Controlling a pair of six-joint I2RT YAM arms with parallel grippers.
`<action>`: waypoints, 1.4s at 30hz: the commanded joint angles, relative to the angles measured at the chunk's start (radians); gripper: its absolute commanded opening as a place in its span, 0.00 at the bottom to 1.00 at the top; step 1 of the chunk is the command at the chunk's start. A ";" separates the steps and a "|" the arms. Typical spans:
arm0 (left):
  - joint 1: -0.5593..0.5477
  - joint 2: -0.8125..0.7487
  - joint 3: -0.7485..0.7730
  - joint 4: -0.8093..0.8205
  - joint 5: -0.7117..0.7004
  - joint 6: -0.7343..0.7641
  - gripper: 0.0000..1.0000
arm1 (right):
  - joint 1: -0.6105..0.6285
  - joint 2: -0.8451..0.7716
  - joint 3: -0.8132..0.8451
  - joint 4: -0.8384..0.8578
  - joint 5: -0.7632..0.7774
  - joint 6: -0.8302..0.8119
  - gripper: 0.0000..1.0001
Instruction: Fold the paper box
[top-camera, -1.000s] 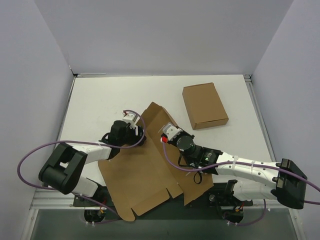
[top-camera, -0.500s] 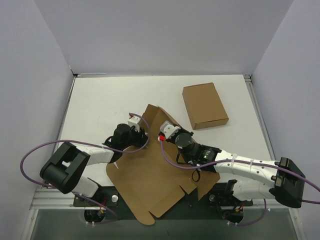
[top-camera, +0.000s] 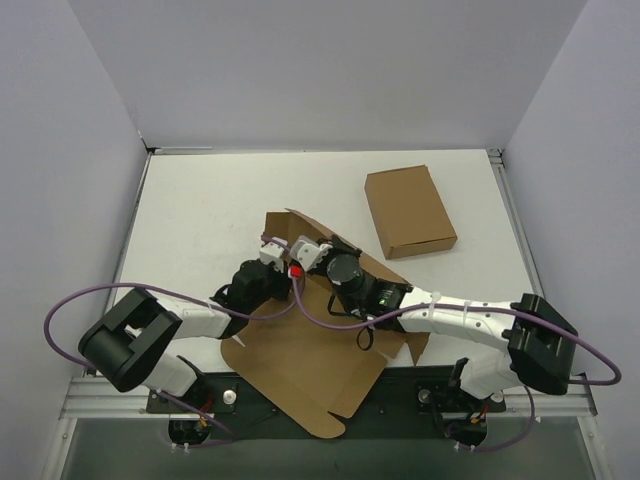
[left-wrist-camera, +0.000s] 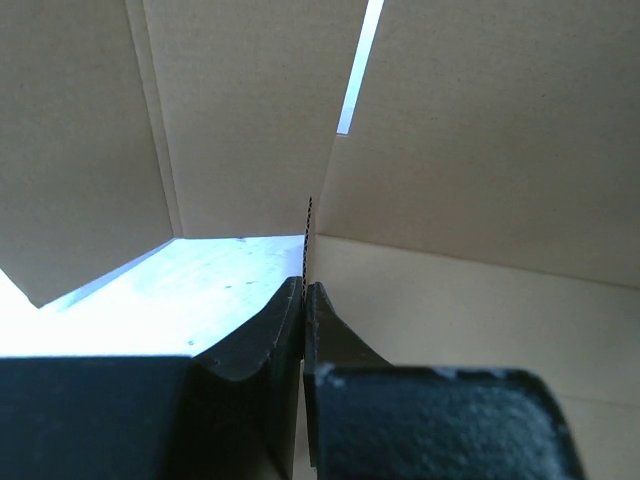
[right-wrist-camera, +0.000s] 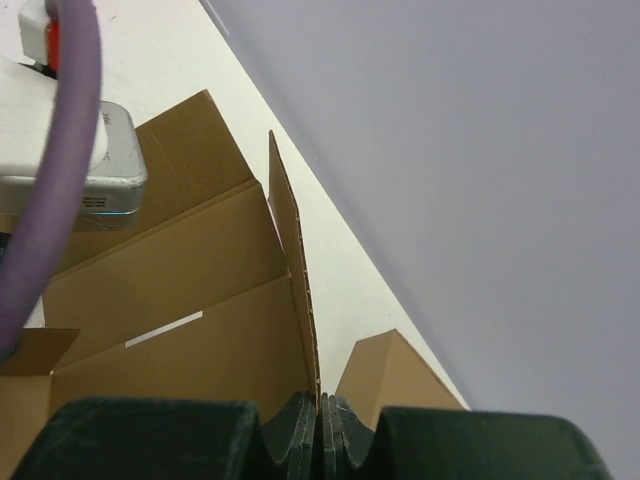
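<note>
Lower centre of the top view: brown kraft cardboard die-cut paper box (top-camera: 300, 360), mostly flat, far flaps raised. Both left gripper (left-wrist-camera: 304, 300) and right gripper (right-wrist-camera: 319, 408) clamp upright flap edges. Judged early; nearly all folds remain.

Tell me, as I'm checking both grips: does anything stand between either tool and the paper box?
Nothing visible does. The left tool and the right tool each pinch a thin panel edge of the paper box directly. The closed carton lies apart, toward the far right.
</note>
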 joint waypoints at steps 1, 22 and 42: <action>-0.021 -0.020 -0.029 0.052 -0.114 -0.063 0.10 | 0.037 0.086 0.035 0.247 0.013 -0.099 0.00; -0.015 -0.225 -0.123 0.046 -0.174 -0.189 0.50 | 0.175 0.312 -0.155 1.047 0.277 -0.586 0.00; 0.224 -0.418 0.248 -0.443 0.073 -0.520 0.80 | 0.206 0.313 -0.200 1.082 0.254 -0.626 0.00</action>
